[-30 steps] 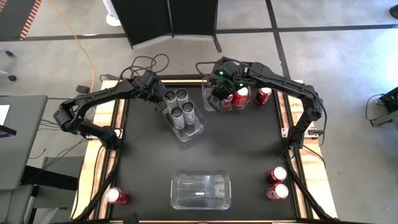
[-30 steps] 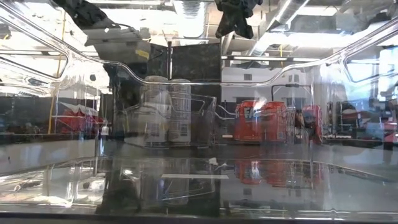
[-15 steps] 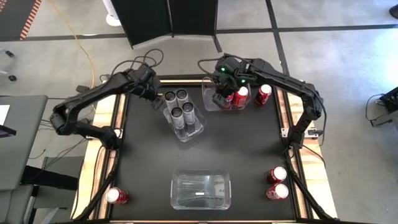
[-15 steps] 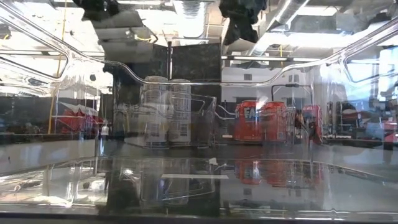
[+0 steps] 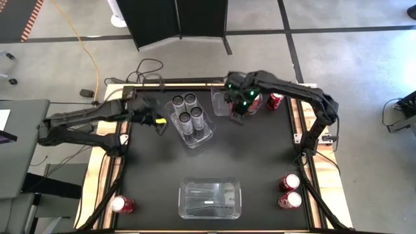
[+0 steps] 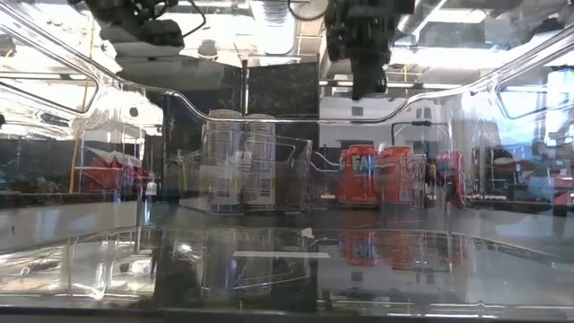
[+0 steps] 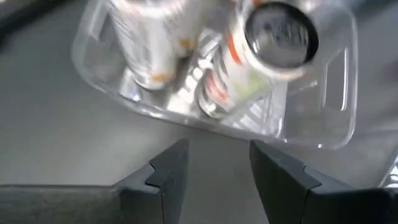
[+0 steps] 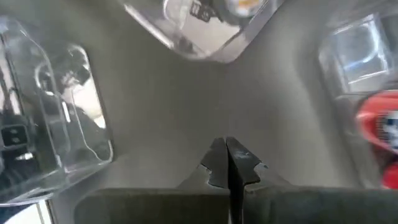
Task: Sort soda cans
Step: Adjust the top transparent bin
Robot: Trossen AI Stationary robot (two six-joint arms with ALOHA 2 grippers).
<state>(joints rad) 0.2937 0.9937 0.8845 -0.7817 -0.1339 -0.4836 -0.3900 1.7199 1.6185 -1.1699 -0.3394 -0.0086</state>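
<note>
Several silver-grey soda cans stand upright in a clear bin at the table's middle back; the left wrist view shows them ahead of my fingers. Red soda cans stand in a second clear bin to its right, partly hidden under my right arm. My left gripper hangs open and holds nothing, left of the silver cans' bin. My right gripper is shut on nothing, above the table just in front of the red cans' bin.
A lone red can stands right of the red bin. Two red cans stand at the near right and one at the near left corner. A clear bin with no cans in it sits at the near middle.
My left gripper has drawn back from the silver cans' bin, going toward the table's left and near edges. My right gripper has come down from over the red cans' bin and shifted a little toward the near edge, still shut. No can has moved.
</note>
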